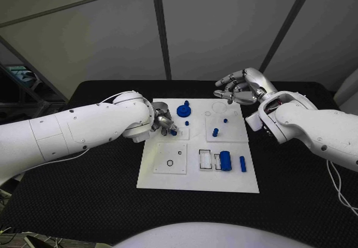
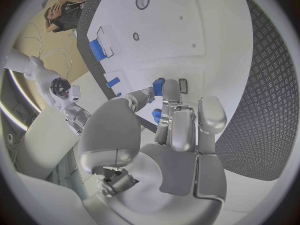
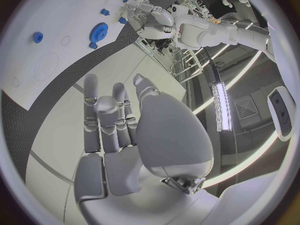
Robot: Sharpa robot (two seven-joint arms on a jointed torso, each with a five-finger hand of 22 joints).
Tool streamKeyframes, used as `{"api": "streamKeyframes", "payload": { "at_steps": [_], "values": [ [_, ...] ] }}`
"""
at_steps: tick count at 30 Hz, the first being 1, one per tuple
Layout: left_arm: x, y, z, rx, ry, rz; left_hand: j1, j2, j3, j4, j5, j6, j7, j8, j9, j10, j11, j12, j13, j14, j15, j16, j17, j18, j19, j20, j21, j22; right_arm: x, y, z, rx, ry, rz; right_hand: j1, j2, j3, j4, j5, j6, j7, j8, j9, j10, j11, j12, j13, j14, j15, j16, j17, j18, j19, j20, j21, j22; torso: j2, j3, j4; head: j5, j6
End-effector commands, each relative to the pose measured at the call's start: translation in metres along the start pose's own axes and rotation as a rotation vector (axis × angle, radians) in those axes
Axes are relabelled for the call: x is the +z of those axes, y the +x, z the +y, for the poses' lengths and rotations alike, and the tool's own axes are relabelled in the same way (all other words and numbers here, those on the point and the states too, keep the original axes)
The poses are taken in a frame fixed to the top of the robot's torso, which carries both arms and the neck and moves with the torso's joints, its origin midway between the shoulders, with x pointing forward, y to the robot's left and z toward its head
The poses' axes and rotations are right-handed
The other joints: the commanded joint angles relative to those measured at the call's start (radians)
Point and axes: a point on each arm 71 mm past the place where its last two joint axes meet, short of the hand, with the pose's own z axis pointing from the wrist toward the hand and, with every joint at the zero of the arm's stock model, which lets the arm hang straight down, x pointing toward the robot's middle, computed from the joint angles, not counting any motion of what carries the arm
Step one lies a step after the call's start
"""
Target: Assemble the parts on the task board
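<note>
Both left fingers (image 1: 165, 124) pinch a blue part (image 1: 173, 132).

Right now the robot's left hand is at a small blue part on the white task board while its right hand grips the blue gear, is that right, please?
Not quite: in the head view the right hand holds nothing, hovering beyond the white task board; the blue gear sits untouched. The left hand is at a small blue part.

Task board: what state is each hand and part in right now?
Left hand: down on the white task board, fingers pinching a small blue part.
Right hand: raised past the board's far edge, fingers apart, holding nothing.
Blue gear: on the board.
Large blue cylinder: lying on its side.
Slim blue pin: lying flat.
</note>
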Motion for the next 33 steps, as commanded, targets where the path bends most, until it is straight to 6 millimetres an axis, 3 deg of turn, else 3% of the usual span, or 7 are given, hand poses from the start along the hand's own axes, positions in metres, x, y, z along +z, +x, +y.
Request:
{"api": "streamKeyframes", "payload": {
  "at_steps": [1,13,33],
  "values": [
    [0.0003,0.003,-0.0003,0.024,-0.008,0.027,-0.012,0.001,0.098,-0.11,-0.002,0.005,-0.007,0.005,-0.004,0.061,-0.051,0.011,0.009,0.031,-0.008,0.004,0.001,-0.031,0.009,0.0,0.006,0.008,0.0004,0.0001,0.0014,0.003,-0.006,0.004,-0.007,-0.001,0.002,0.006,0.006,-0.006,-0.001,0.006,-0.001,-0.005,0.001,0.0,-0.001,-0.006,-0.002,-0.004,-0.001,0.012,0.007,0.0,-0.004,-0.001,-0.001,-0.0002,0.0007,0.0,-0.002],
    [0.0015,0.0021,0.0003,0.021,-0.013,0.023,-0.037,0.011,0.04,-0.085,-0.002,0.026,-0.015,0.004,-0.018,0.073,-0.057,0.038,0.035,0.032,-0.013,0.004,0.003,-0.037,0.026,-0.005,0.02,0.035,0.0001,-0.0005,0.0009,0.003,-0.004,0.004,-0.007,-0.001,0.002,0.006,0.006,-0.006,-0.001,0.006,-0.001,-0.005,0.001,0.0,-0.001,-0.006,-0.002,-0.004,-0.001,0.012,0.007,0.0,-0.004,-0.001,-0.001,-0.001,0.0014,0.001,-0.004],
    [0.0036,-0.0002,0.0014,0.011,-0.016,0.009,-0.126,0.039,-0.146,0.017,-0.005,0.066,-0.02,-0.008,-0.051,0.082,-0.061,0.078,0.072,0.033,-0.016,0.004,0.004,-0.044,0.047,-0.009,0.035,0.071,-0.0002,-0.0013,-0.0003,0.001,0.006,0.001,-0.009,0.0,0.002,0.008,0.006,-0.007,-0.001,0.007,-0.001,-0.006,0.001,0.001,-0.002,-0.006,-0.002,-0.006,-0.003,0.013,0.008,0.0,-0.006,-0.002,-0.001,-0.0007,0.0007,-0.001,-0.005]
  ]
}}
